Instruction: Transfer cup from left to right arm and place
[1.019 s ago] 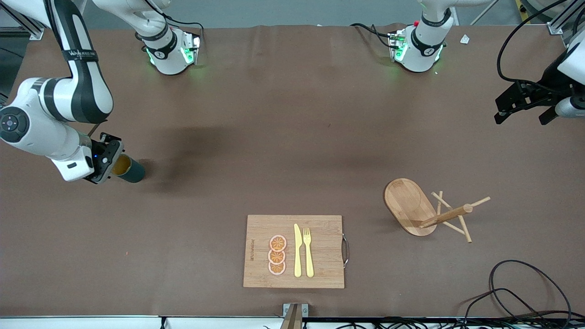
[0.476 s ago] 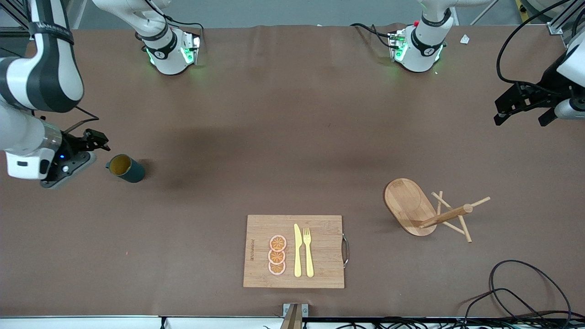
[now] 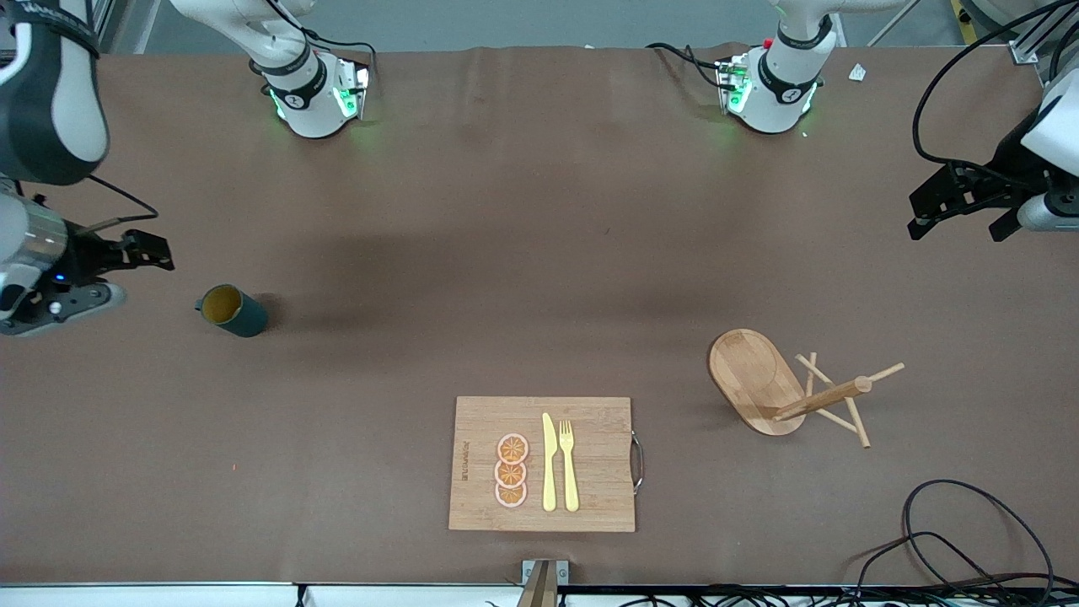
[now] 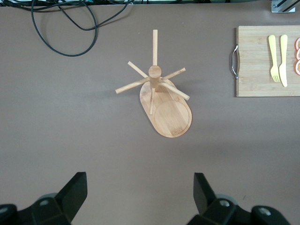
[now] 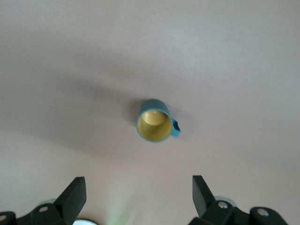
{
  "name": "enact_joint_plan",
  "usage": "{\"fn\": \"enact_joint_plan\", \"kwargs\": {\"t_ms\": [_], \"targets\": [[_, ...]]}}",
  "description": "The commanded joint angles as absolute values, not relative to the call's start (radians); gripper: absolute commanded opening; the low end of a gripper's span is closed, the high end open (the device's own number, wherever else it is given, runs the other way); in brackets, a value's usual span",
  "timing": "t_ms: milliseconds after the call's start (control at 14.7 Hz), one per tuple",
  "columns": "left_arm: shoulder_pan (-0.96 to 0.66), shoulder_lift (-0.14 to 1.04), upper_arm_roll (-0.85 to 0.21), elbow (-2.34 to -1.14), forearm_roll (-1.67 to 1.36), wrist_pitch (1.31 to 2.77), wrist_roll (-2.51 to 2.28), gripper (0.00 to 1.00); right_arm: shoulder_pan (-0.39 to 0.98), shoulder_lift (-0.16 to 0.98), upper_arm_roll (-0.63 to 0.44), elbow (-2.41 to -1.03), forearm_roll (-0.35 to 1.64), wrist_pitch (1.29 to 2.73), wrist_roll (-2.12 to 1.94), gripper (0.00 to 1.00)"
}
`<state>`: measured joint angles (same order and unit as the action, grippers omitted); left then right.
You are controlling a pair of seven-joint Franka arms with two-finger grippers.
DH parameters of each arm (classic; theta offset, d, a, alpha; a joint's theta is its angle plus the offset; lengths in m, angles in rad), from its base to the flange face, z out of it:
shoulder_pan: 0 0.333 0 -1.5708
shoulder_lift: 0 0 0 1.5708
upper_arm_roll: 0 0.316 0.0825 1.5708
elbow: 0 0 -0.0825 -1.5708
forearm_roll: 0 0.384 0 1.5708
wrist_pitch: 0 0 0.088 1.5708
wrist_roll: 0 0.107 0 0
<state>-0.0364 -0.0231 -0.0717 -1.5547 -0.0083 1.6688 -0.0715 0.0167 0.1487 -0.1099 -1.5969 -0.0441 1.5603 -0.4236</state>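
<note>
The cup [image 3: 229, 310], dark teal with a mustard-yellow inside, stands upright on the brown table toward the right arm's end. Its small handle points toward the right gripper. It also shows in the right wrist view [image 5: 154, 125], seen from above. My right gripper [image 3: 126, 271] is open and empty, in the air beside the cup and apart from it; its fingertips frame bare table in the right wrist view [image 5: 139, 183]. My left gripper [image 3: 961, 224] is open and empty over the left arm's end of the table, and it shows in the left wrist view [image 4: 140, 180].
A wooden peg rack [image 3: 792, 388] on an oval base stands toward the left arm's end, also in the left wrist view [image 4: 161, 101]. A cutting board [image 3: 590, 464] with a yellow knife, fork and orange slices lies near the front edge. Black cables [image 3: 969, 531] lie at the corner.
My right gripper has let go of the cup and drawn away from it toward the right arm's end of the table. The cup stays in place. The left arm has hardly moved.
</note>
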Motion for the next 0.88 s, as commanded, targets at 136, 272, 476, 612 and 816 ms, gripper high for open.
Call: {"fn": "enact_joint_plan", "kwargs": {"t_ms": [136,272,476,612,816], "targets": [[-0.035,-0.028,-0.071,-1.555,0.000,1.678,-0.055,1.00,-0.034,0.213,-0.100,-1.413,-0.055,1.463,-0.223,1.00],[-0.044,-0.026,-0.072,-1.555,0.000,1.677,-0.058,1.00,-0.022,0.213,-0.100,-1.399,-0.061,1.462,-0.167,1.00],[-0.044,-0.026,-0.072,-1.554,0.002,1.677,-0.058,1.00,-0.031,0.209,-0.098,-1.405,-0.034,1.437,-0.173,1.00],[-0.041,-0.026,-0.071,-1.554,0.002,1.677,-0.057,1.00,-0.029,0.192,-0.098,-1.411,-0.031,1.440,-0.167,1.00],[-0.038,-0.026,-0.071,-1.554,0.002,1.677,-0.055,1.00,-0.025,0.141,-0.098,-1.431,-0.031,1.431,-0.122,1.00]]}}
